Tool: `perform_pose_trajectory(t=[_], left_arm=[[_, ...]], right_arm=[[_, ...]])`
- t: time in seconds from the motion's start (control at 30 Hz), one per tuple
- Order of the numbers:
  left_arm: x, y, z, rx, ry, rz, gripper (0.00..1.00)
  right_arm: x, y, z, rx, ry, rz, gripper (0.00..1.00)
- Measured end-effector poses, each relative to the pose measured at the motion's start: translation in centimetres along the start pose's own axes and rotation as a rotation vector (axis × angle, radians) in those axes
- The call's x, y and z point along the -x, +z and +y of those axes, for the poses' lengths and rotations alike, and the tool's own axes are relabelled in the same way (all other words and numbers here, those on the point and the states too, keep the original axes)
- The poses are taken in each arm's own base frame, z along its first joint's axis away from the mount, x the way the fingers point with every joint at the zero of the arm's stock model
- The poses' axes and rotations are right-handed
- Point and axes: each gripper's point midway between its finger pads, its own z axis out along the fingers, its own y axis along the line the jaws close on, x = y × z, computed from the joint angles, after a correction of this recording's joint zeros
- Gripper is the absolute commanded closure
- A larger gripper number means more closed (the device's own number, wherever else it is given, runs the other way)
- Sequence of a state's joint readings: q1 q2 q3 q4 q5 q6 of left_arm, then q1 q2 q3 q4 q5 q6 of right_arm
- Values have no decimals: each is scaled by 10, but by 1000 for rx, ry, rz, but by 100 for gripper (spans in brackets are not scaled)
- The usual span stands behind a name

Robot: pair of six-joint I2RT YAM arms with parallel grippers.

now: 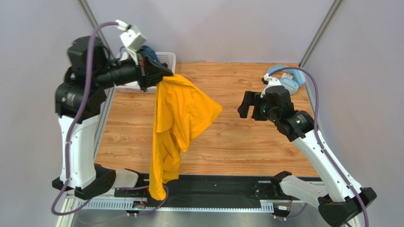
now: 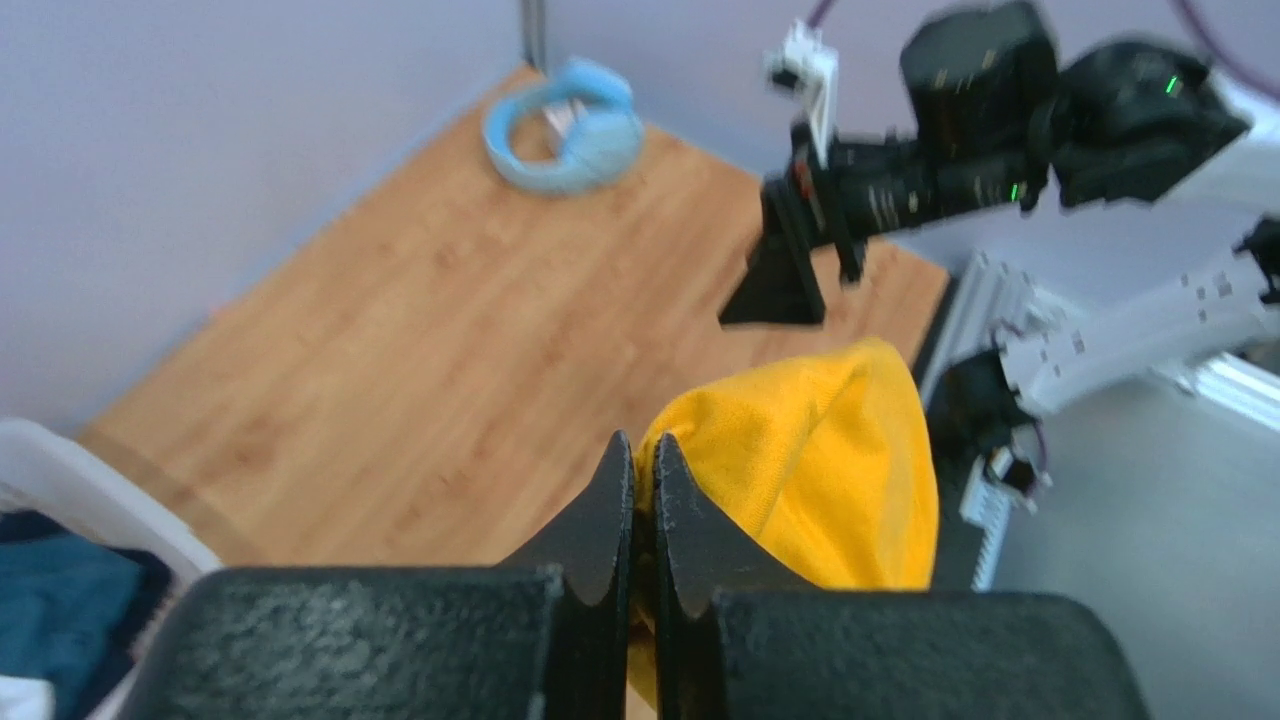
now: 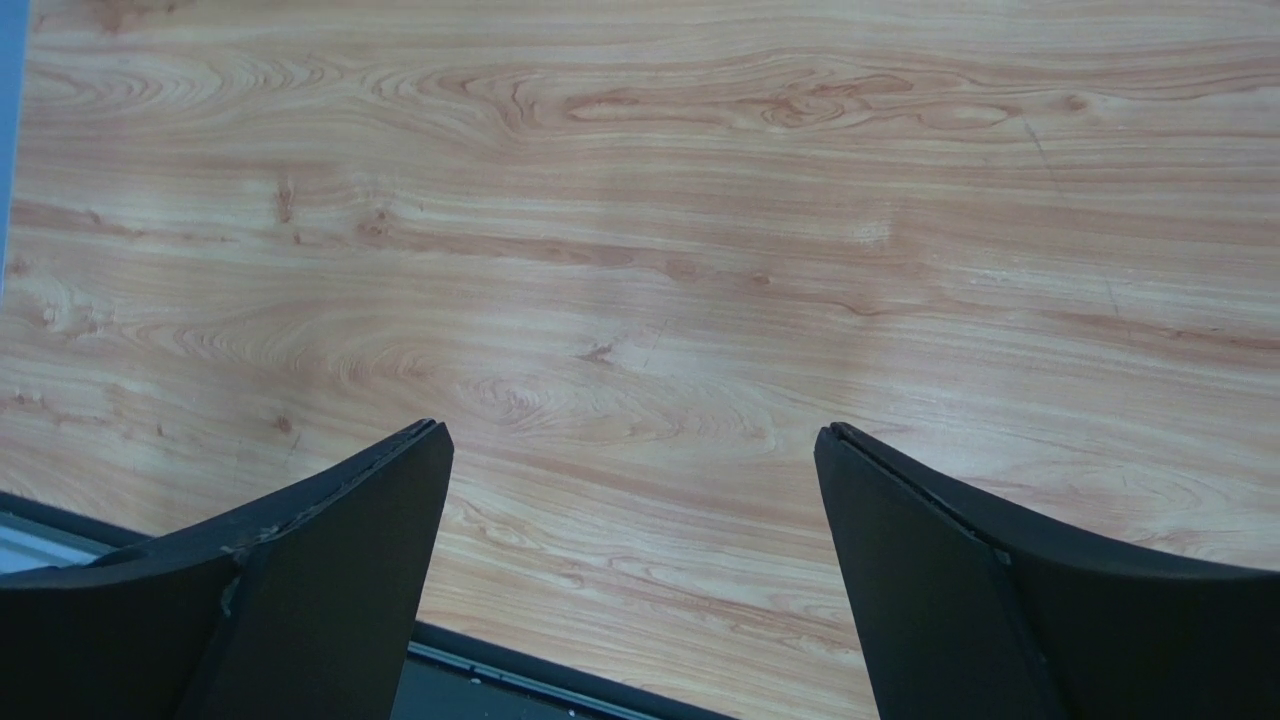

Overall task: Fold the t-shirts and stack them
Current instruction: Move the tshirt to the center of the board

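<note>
The wooden table (image 1: 246, 142) spreads out beneath both grippers, and the right wrist view shows only its bare grain under the right one.

The mustard-yellow t-shirt (image 1: 178, 113) hangs straight down from the left gripper (image 1: 168, 74), which is raised well above the table. Its jaws are pressed together on a pinch of the shirt's upper edge. In the left wrist view the yellow cloth (image 2: 812, 465) bulges out just past the closed fingertips (image 2: 613, 495). From that pinch the shirt falls in long folds toward the near edge. One broad flap spreads away toward the right gripper's side, and the lowest end drapes over the dark rail at the arms' bases.

The right gripper (image 1: 250, 107) hovers over the table, well apart from the shirt, facing the hanging cloth. Its jaws are spread wide and hold nothing.

The white lattice basket (image 1: 167, 59) sits just behind the left gripper, at the table's far left corner.

The light-blue headphones (image 1: 287, 78) lie on the table behind the right gripper, near the far right corner.

A dark teal-blue garment (image 1: 151, 53) lies in the basket, close behind the left gripper's wrist.
</note>
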State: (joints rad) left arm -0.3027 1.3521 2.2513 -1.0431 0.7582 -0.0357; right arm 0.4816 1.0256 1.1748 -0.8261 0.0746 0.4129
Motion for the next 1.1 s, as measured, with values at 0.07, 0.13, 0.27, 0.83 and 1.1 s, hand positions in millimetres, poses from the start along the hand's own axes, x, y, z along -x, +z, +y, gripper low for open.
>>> perform_pose_trajectory(t=[0.07, 0.13, 0.27, 0.83, 1.1], left_arm=[[-32, 20, 2, -50, -51, 89, 100], [-70, 42, 7, -96, -104, 190, 100], [-173, 90, 27, -156, -234, 449, 100], [-191, 67, 172, 176, -274, 434, 100], [-170, 114, 122, 89, -84, 471, 100]], right_arm=[[4, -4, -3, -16, 9, -23, 3], [9, -9, -7, -35, 18, -58, 4], [21, -24, -12, -51, 38, -139, 5], [4, -1, -20, -90, 32, -80, 10], [5, 8, -18, -91, 36, -78, 14]])
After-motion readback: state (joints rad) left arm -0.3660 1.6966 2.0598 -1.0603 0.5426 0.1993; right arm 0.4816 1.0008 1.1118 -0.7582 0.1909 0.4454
